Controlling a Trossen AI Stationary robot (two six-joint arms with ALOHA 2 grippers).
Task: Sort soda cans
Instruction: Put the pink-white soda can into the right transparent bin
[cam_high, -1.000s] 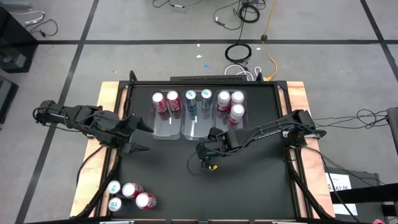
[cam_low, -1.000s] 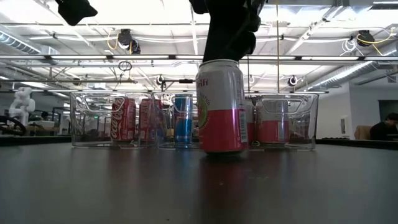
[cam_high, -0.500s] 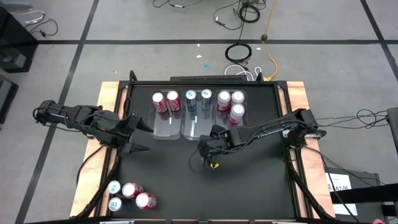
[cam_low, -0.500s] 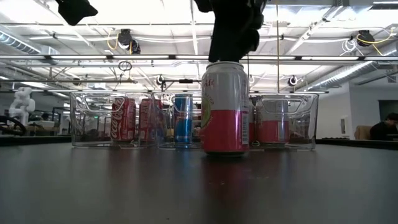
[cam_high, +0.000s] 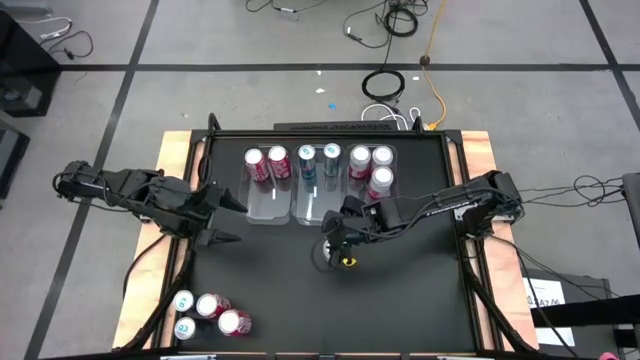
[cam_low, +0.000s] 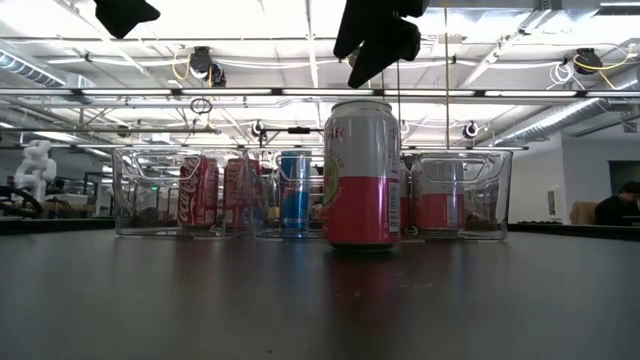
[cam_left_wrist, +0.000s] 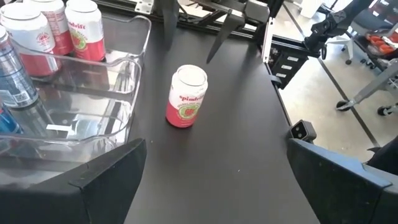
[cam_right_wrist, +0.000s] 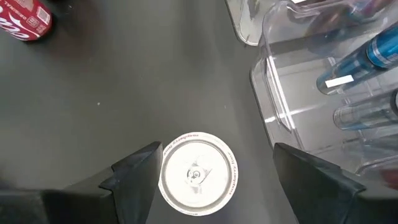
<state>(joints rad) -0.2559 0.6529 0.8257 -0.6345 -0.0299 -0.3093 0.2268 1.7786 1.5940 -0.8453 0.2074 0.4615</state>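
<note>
A pink-and-white soda can (cam_low: 361, 175) stands upright on its base on the black table, mid-table in the high view (cam_high: 322, 258). My right gripper (cam_low: 375, 45) hovers open just above the can, its fingers standing wide on either side of the silver top (cam_right_wrist: 198, 173) without touching it. My left gripper (cam_high: 228, 222) waits open above the table's left part and looks across at the can (cam_left_wrist: 185, 96). Three clear bins at the far middle hold red cans (cam_high: 266, 165), blue cans (cam_high: 318, 165) and pink cans (cam_high: 372, 170).
Several loose cans (cam_high: 205, 312) lie in the near left corner. The row of bins (cam_low: 310, 195) stands just behind the pink can. Bare black tabletop (cam_high: 410, 300) stretches across the near right. Wooden edges (cam_high: 170, 170) frame the table.
My right gripper has risen straight off the pink can's top and now hangs clear above it, its fingers still spread. The can stays upright on the table.
</note>
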